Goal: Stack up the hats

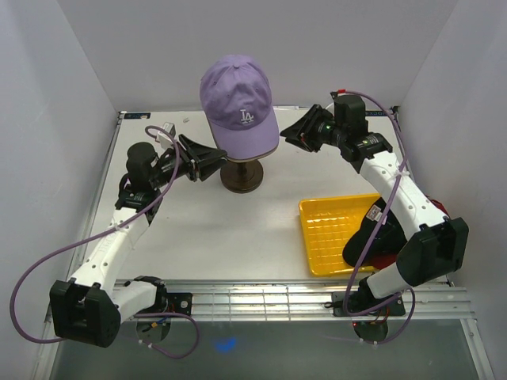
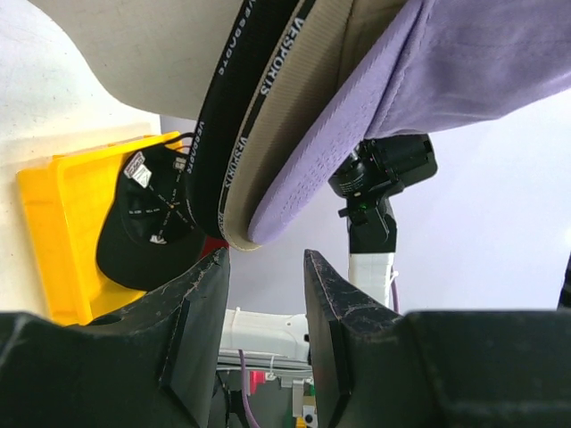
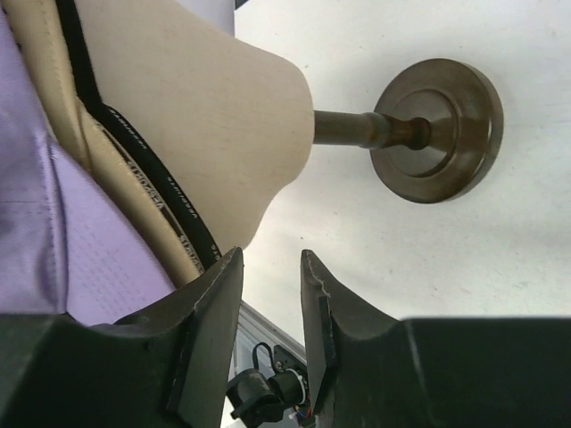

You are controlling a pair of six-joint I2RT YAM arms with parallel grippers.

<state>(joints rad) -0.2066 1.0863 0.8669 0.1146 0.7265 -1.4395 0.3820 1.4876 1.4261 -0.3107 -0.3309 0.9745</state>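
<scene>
A lavender hat (image 1: 238,103) tops the mannequin head, with a tan hat (image 2: 268,134) nested under it. Their brims overlap just above my left gripper (image 2: 266,259), which is open and empty at the head's left side (image 1: 222,158). My right gripper (image 3: 270,259) is open beside the hats' lower edge at the right (image 1: 287,136), nothing between its fingers. Lavender fabric (image 3: 53,241) and the tan hat's black inner band (image 3: 143,178) lie just left of its fingertips. A black hat (image 1: 366,237) lies in the yellow tray, and a red one (image 1: 382,261) peeks from under it.
The beige mannequin head (image 3: 196,116) stands on a dark wooden stand (image 1: 242,176) at the table's back middle. The yellow tray (image 1: 325,229) sits at the front right, partly hidden by my right arm. White walls close in the table on three sides.
</scene>
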